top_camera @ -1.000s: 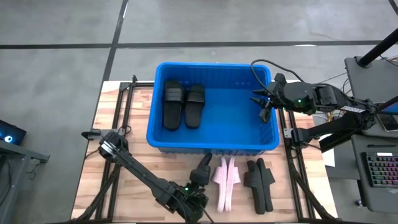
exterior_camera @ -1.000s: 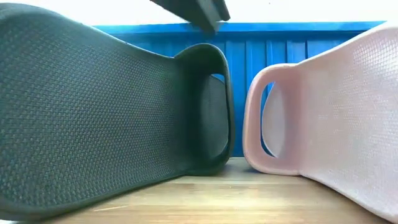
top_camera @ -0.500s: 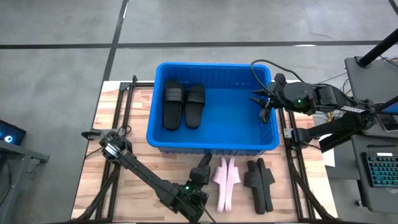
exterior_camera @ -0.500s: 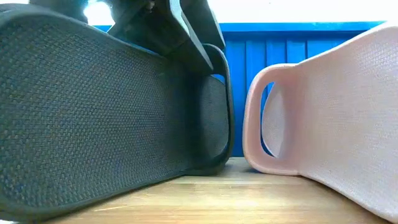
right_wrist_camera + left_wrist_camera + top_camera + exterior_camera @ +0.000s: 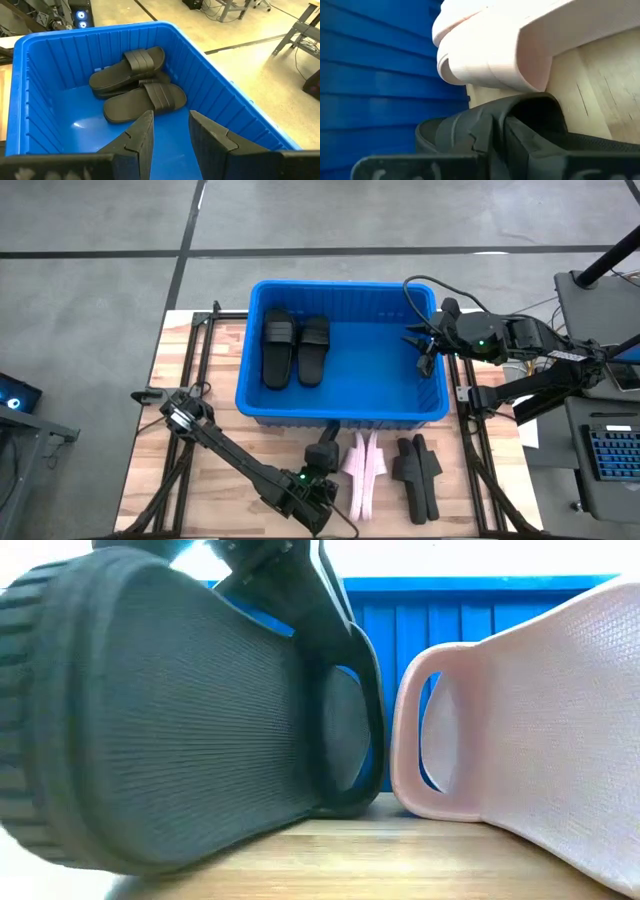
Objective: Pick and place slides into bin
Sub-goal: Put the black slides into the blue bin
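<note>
— Where is the black slide (image 5: 180, 730) seen tilted?
— Low down; it is clamped in the left gripper (image 5: 322, 455) jaws, beside the bin (image 5: 340, 418) on the tabletop (image 5: 215, 450).
— The right gripper (image 5: 167, 132)?
— Jaws apart, nothing held, over the bin.

left arm (image 5: 225, 452): slim black links, a small green light near the wrist
left hand (image 5: 323, 455): black, angular moulded fingers
right arm (image 5: 545, 370): black links, a black cable looping off it, a green light
right hand (image 5: 167, 134): two flat matte dark fingers
</note>
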Robot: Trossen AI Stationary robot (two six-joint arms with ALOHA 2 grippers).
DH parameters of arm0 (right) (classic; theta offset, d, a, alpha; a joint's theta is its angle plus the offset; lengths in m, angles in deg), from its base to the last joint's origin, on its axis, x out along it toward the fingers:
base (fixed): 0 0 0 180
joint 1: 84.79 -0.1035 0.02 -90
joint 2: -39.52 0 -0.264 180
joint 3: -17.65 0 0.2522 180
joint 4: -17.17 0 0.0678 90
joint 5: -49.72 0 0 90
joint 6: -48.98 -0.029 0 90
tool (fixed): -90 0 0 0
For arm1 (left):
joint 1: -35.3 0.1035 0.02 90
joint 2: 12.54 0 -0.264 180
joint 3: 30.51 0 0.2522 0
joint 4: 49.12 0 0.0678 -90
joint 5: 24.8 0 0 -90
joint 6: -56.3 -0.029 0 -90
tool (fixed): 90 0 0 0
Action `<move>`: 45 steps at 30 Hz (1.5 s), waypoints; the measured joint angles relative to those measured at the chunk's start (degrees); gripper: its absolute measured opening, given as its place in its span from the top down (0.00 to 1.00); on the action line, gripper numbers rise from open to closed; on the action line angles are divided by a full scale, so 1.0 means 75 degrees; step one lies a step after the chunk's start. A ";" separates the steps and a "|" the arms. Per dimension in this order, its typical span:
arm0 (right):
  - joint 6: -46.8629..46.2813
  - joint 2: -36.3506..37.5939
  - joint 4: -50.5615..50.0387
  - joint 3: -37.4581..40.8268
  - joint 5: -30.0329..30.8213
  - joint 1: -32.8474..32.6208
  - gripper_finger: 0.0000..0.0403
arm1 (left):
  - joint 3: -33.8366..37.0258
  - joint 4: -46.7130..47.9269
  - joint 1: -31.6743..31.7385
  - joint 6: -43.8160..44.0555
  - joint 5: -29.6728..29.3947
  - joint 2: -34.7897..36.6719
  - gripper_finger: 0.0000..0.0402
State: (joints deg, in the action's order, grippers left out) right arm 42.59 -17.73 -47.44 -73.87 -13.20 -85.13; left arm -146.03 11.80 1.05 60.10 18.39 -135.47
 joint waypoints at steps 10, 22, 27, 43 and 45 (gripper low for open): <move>0.0000 0.0000 0.0003 0.0000 -0.0001 0.0000 0.72 | -0.0402 0.0544 0.0049 0.0004 0.0433 0.0489 1.00; -0.0173 0.0000 0.0084 0.0000 -0.0066 0.0000 0.72 | -0.0711 0.0651 0.0234 0.0486 0.0547 0.2160 1.00; -0.0087 0.0000 0.0451 0.0000 -0.0960 -0.0003 0.72 | -0.0711 0.0437 0.0563 0.1639 0.0452 0.2625 1.00; -0.0358 -0.0101 0.1608 -0.0041 -0.1054 -0.0003 0.72 | -0.0730 -0.0349 0.0720 0.0988 0.2142 0.3754 1.00; -0.0515 -0.0137 0.1900 -0.0042 -0.1045 -0.0003 0.72 | -0.0729 -0.0362 0.0796 0.0562 0.1574 0.3931 1.00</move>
State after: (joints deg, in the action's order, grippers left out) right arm 38.73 -18.76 -33.19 -74.18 -21.03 -85.15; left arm -151.49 9.09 7.02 64.32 30.19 -105.99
